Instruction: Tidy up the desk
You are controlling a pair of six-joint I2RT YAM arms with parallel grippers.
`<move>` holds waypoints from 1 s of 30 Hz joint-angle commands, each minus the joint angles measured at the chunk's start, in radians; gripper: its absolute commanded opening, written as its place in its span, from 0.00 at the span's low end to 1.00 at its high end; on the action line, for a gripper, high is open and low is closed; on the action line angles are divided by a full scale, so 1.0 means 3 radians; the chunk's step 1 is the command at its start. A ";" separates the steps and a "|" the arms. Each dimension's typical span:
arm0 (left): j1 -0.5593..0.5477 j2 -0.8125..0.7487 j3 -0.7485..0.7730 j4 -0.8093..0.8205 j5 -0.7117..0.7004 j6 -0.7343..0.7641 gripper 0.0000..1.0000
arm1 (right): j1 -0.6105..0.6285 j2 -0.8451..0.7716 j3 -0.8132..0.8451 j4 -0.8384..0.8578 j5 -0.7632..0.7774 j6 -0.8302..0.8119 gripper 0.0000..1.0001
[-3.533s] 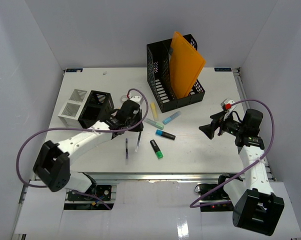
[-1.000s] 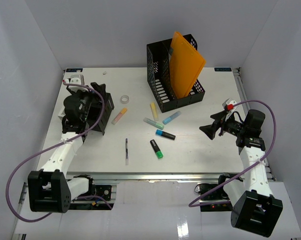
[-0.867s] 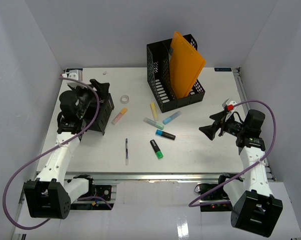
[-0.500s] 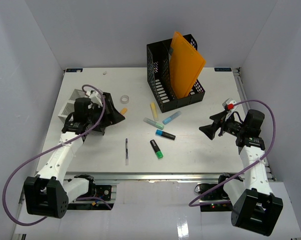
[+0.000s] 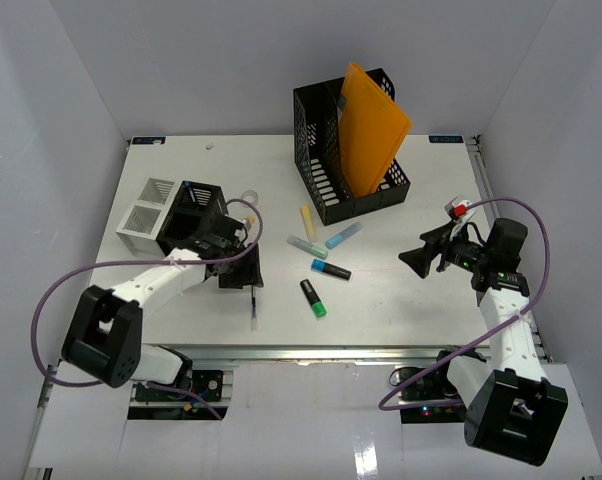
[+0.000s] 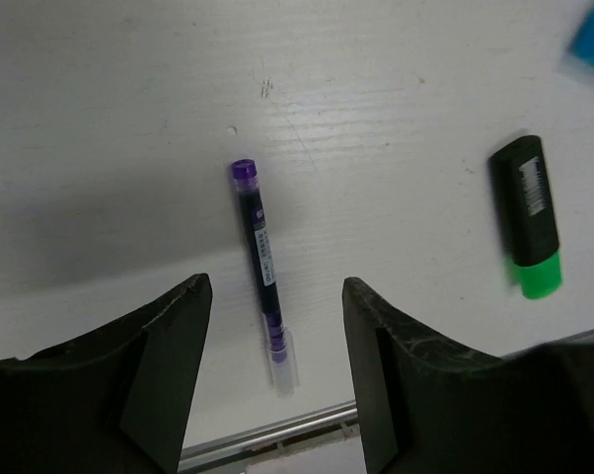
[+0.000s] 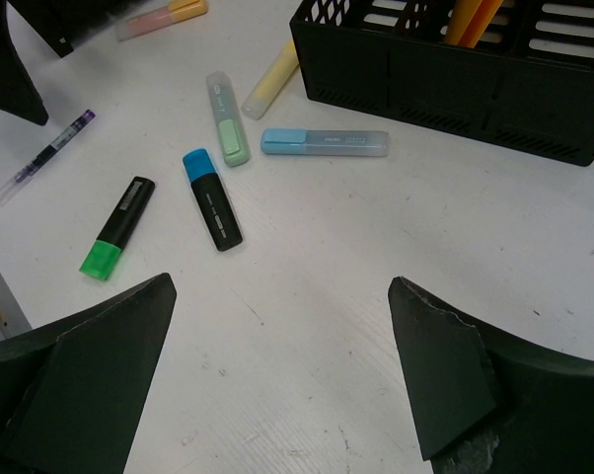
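On the white desk [image 5: 401, 310], a purple pen [image 6: 260, 267] lies near the front rail. My left gripper [image 6: 275, 291] hovers low over it, open, one finger on each side and neither touching it. From above, the left gripper [image 5: 243, 272] covers the top of the pen [image 5: 252, 312]. My right gripper [image 5: 413, 262] hangs open and empty over bare desk at the right. In the right wrist view the right gripper [image 7: 282, 296] looks towards the scattered highlighters.
Several highlighters lie mid-desk: black-green [image 5: 313, 297], black-blue [image 5: 331, 269], light green [image 5: 307, 246], pale blue [image 5: 343, 235], yellow [image 5: 307, 222]. A black mesh file holder [image 5: 321, 150] with an orange folder [image 5: 371, 125] stands behind. At the left are a black pen cup [image 5: 193, 212], a white organizer [image 5: 146, 210] and a tape roll [image 5: 249, 197].
My left arm has swung from the organizers at the back left forward to the pen near the front edge, and its jaws have widened. The right arm has stayed put.
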 commanded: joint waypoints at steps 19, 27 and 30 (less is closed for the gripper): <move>-0.0345 0.1027 0.0554 -0.0193 -0.0752 0.0060 0.43 | -0.0002 0.0006 0.0030 0.0027 0.0025 -0.0030 0.95; -0.0351 0.0958 0.0560 -0.0159 -0.0694 0.0065 0.17 | -0.0005 0.0006 0.0030 0.0027 0.0035 -0.0030 0.95; -0.0346 0.0915 0.0537 -0.0147 -0.0680 0.0065 0.07 | -0.0002 0.0000 0.0030 0.0027 0.0041 -0.0030 0.95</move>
